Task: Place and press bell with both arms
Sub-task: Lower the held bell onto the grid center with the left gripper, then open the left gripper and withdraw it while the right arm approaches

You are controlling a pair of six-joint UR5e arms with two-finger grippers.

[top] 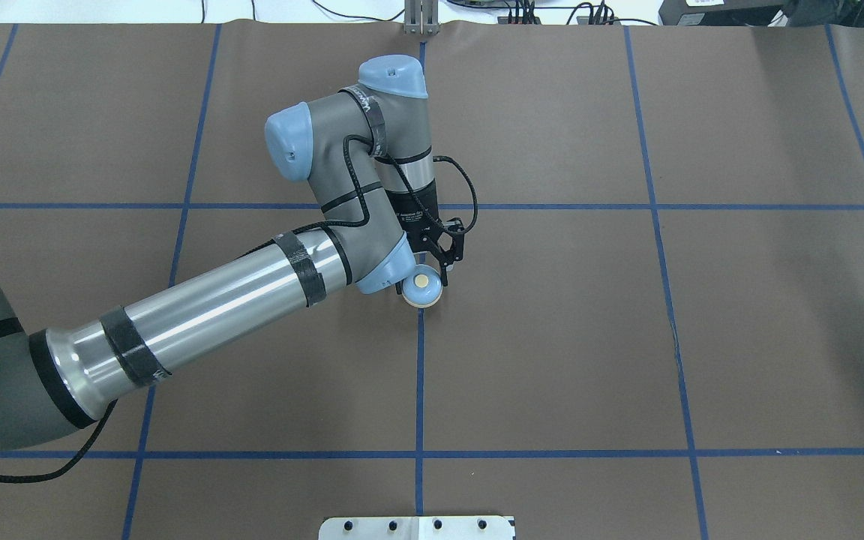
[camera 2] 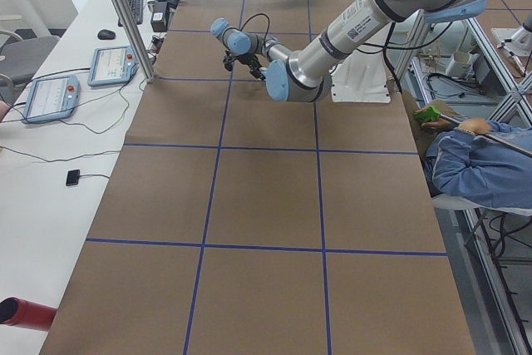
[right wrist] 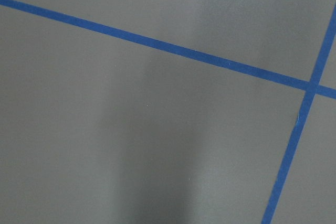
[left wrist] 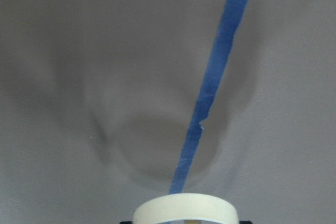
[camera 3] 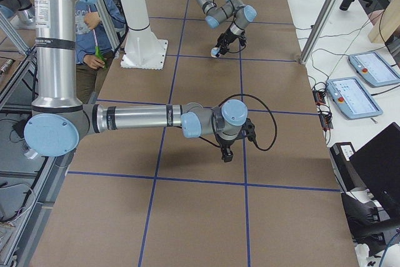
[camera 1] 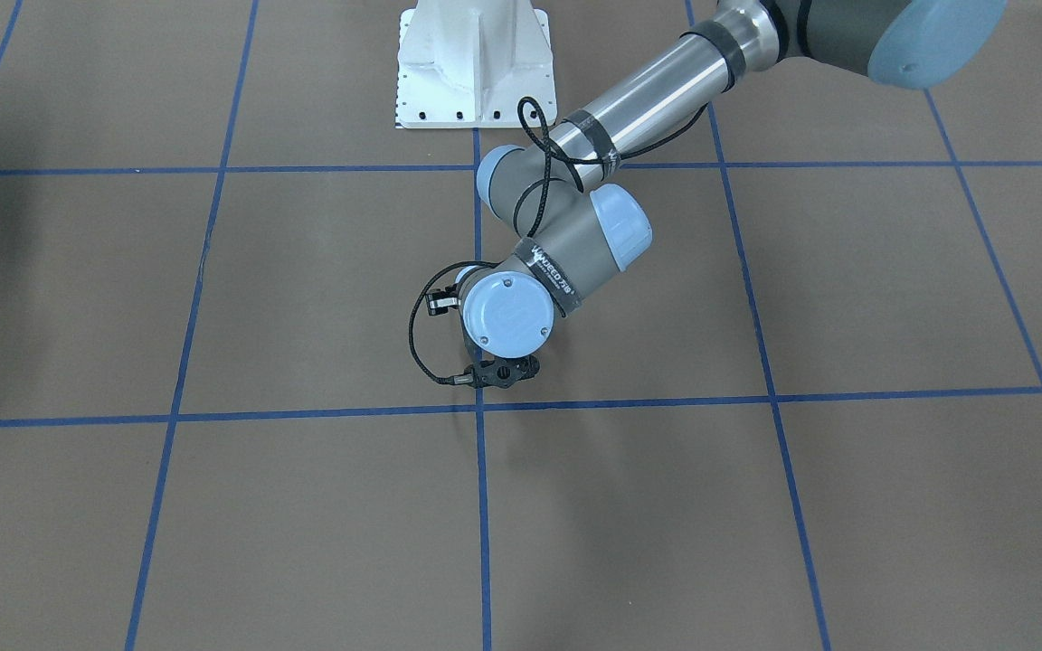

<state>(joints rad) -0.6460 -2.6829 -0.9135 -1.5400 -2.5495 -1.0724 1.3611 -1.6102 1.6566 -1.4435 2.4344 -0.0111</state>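
The bell (top: 422, 289) is small and light blue with a cream button on top. It sits in my left gripper (top: 439, 271) near the table's middle, over a blue tape line. In the left wrist view only its cream base rim (left wrist: 184, 209) shows at the bottom edge, with a round shadow on the table beyond it, so it hangs a little above the surface. In the front-facing view the left gripper (camera 1: 498, 371) shows below the wrist cap and the bell is hidden. My right gripper (camera 3: 226, 153) points down over the table in the exterior left and right views only. It is open.
The brown table (top: 627, 337) carries a grid of blue tape lines (top: 420, 390). The white pedestal (camera 1: 474, 63) stands at the robot's edge. A seated person (camera 2: 482, 164) is beside the table. Pendants (camera 3: 353, 95) lie on the side bench.
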